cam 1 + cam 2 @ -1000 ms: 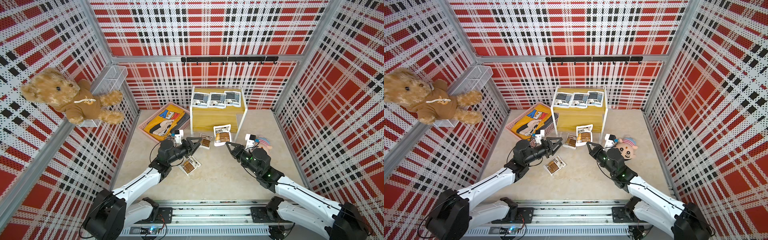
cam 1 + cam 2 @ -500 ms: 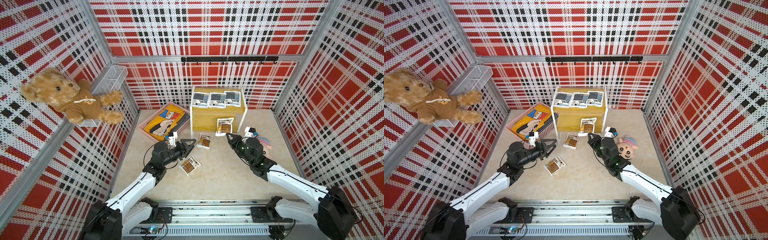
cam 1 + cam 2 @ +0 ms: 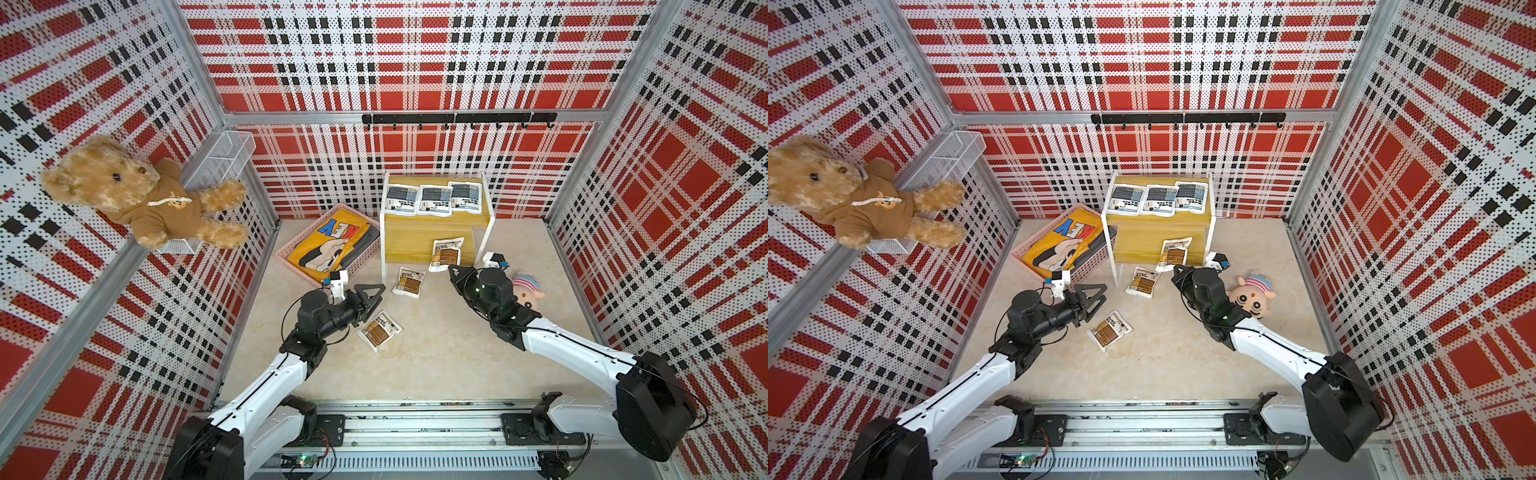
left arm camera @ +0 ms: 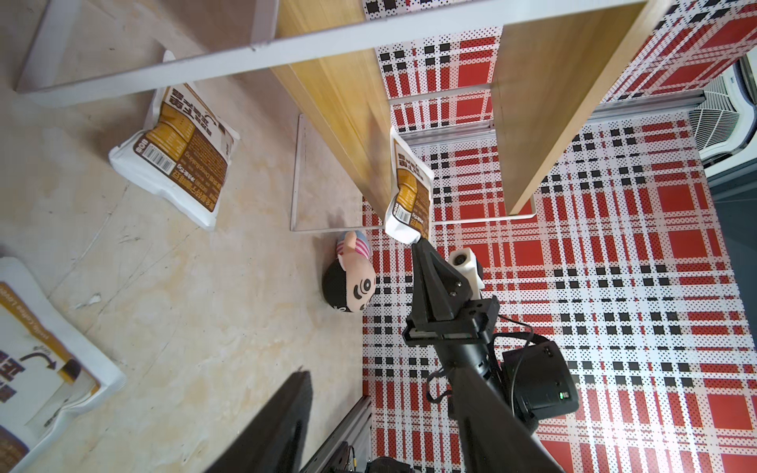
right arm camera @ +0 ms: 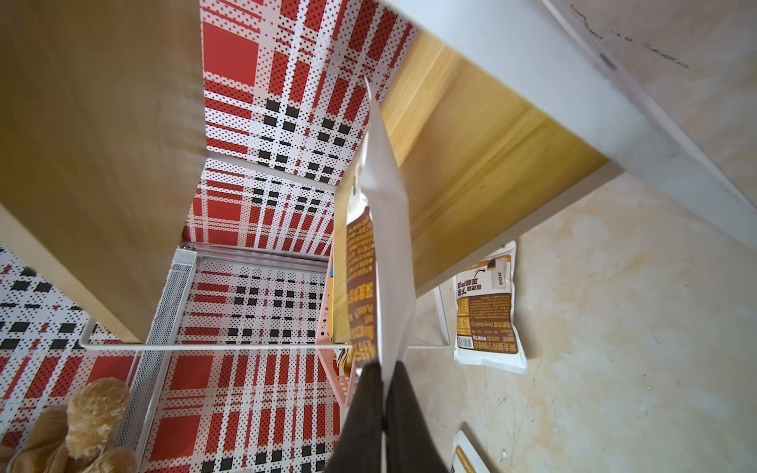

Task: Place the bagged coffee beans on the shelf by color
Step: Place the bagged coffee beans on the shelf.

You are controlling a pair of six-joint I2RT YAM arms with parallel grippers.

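A small white coffee-bean pouch with a brown label panel (image 3: 446, 254) is hanging over the front of the lower board of the two-tier yellow wood-grain shelf with thin white metal legs (image 3: 415, 245). Whether it is resting on the board you cannot tell. Your right gripper (image 3: 454, 271) is pinching its lower edge, jaws closed on the seal. In the right wrist view the pouch is standing edge-on between the black fingers (image 5: 364, 409).

Three white pouches with grey-blue panels (image 3: 430, 199) are lying side by side on the top tier. Two more brown-panelled pouches are lying flat on the beige marbled tabletop (image 3: 436, 365): one (image 3: 409, 281) just in front of the shelf's left leg, the other (image 3: 379, 329) nearer the arms.

Your left gripper (image 3: 376, 297) is hovering just beside that nearer pouch, jaws standing apart and holding nothing.

A pink slatted basket (image 3: 291, 257) carrying a folded yellow garment (image 3: 328, 245) is sitting left of the shelf. A striped-cap plush doll (image 3: 525, 291) is lying by the right arm.
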